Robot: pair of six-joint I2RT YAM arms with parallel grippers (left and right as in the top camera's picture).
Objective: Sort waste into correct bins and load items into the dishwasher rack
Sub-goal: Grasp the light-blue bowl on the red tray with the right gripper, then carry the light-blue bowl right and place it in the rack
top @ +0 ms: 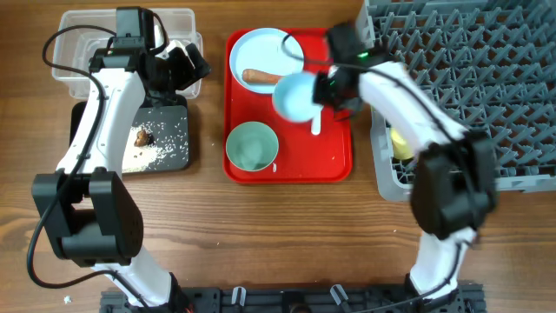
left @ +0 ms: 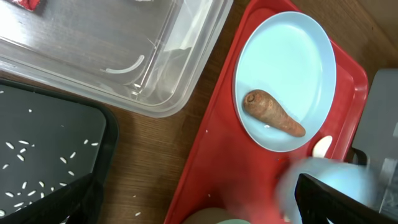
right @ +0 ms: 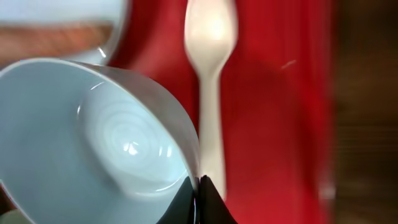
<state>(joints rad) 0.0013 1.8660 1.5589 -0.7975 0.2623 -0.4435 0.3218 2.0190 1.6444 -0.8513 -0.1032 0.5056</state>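
Right wrist shows right end effector pinching blue bowl; left one apart.

The wooden table carries a clear tub at ten o'clock, a black tray at nine, a red tray near centre, and a grey rack at two.

Table: matt wood with visible grain. Red tray at 12 o'clock: smooth, glossy plastic. Tub at 11: clear, shiny plastic. Black tray: matt. Blue bowl and plate: smooth, glossy. Spoon: white plastic. Carrot: dull, rough. Rack at 1: grey plastic.
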